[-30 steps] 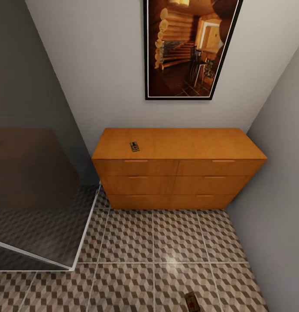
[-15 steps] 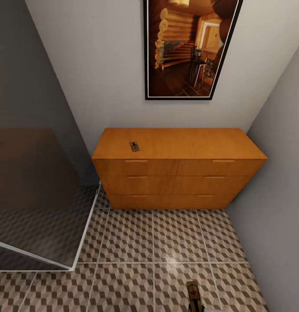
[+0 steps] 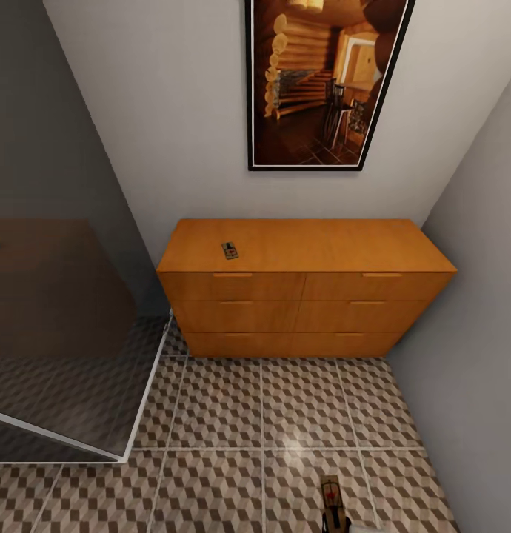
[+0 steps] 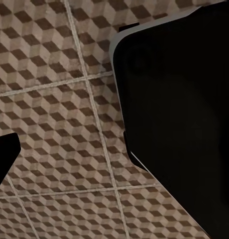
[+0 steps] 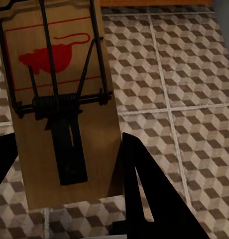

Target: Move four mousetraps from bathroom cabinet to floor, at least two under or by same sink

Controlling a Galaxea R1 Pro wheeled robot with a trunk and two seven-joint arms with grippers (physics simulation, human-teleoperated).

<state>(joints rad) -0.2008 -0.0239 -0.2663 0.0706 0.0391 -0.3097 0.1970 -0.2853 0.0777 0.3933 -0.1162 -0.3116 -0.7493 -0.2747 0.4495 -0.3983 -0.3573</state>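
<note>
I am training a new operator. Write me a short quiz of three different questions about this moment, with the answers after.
1. True or false: a mousetrap lies on top of the cabinet.
2. Multiple choice: in the right wrist view, the red mark printed on the held mousetrap is (A) a star, (B) a mouse shape, (C) an arrow.
3. Fill in: in the head view, the framed picture hangs on the wall above the ____.

Key
1. True; it rests on the left part of the top.
2. B; the right gripper has its fingers on either side of that board, above the bathroom floor.
3. cabinet.
</note>
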